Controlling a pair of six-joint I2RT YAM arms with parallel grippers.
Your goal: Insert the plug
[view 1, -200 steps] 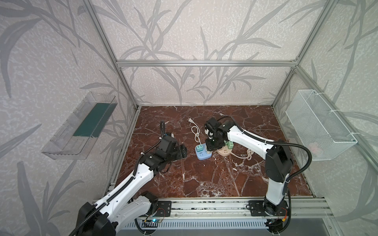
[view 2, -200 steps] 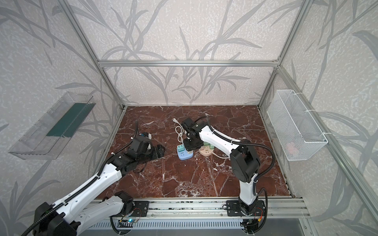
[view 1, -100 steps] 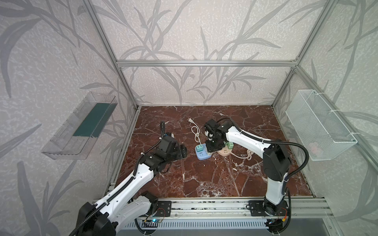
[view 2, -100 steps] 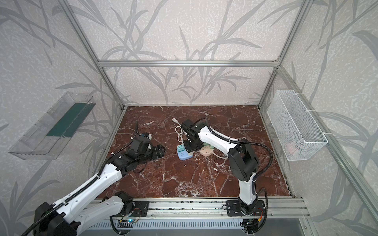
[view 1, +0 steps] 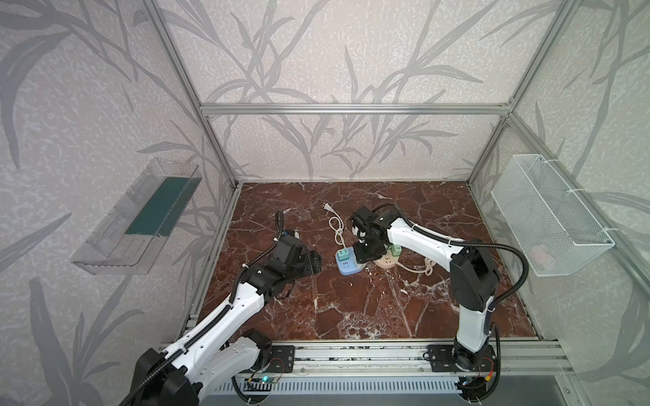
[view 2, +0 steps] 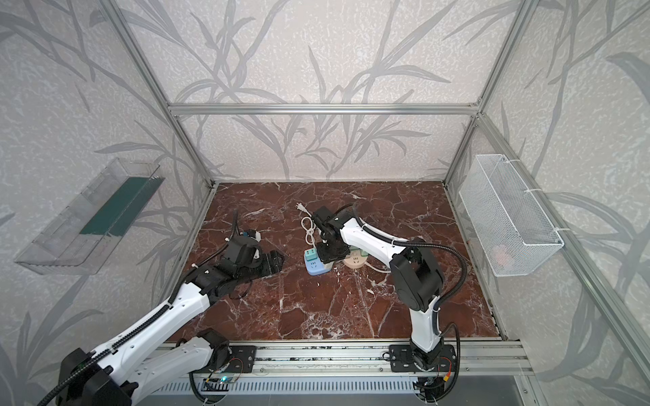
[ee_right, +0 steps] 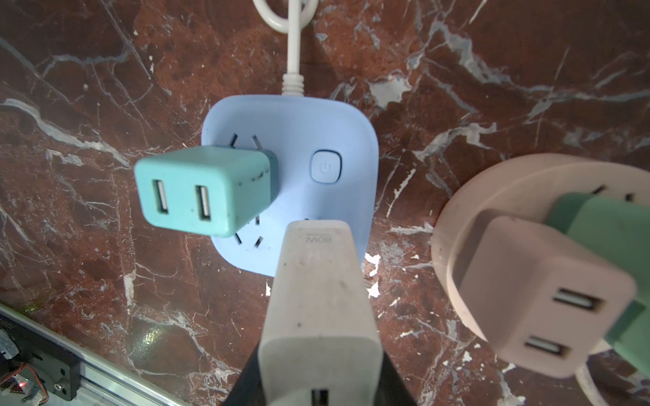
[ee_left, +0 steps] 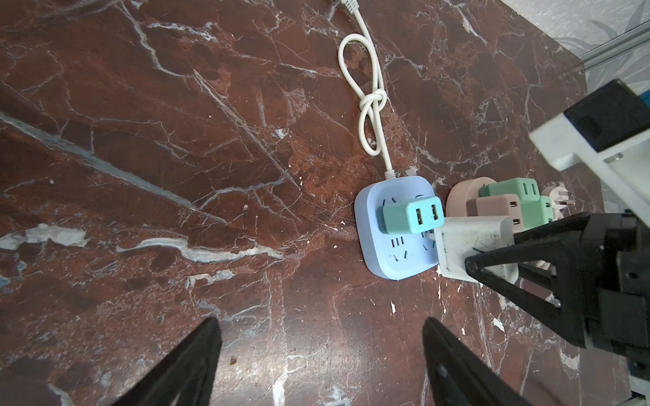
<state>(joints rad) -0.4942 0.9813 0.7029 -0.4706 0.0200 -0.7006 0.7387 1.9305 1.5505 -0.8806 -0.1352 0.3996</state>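
My right gripper (ee_right: pixel 320 379) is shut on a white plug (ee_right: pixel 318 298), a boxy charger. Its front end meets the near right corner of the square blue power strip (ee_right: pixel 299 133); its prongs are hidden. A teal USB charger (ee_right: pixel 204 189) sits plugged into that strip. In both top views the right gripper (view 1: pixel 365 253) (view 2: pixel 330 253) hangs over the blue strip (view 1: pixel 346 268) (view 2: pixel 314 269). My left gripper (ee_left: pixel 319 321) is open and empty, low over the floor left of the strip (ee_left: pixel 387 256), facing the white plug (ee_left: pixel 471 246). The left gripper (view 1: pixel 313 262) (view 2: pixel 276 262) stays apart from the strip.
A round pink power strip (ee_right: pixel 467 197) with a pink charger (ee_right: pixel 527 291) and a green charger (ee_right: pixel 612 225) lies just right of the blue strip. A knotted white cord (view 1: pixel 336 225) runs back from it. A wire basket (view 1: pixel 548 218) and a clear tray (view 1: pixel 140 218) hang on the side walls.
The right arm's elbow has shifted slightly while its gripper stays over the blue strip with the white plug. The left arm has not moved.
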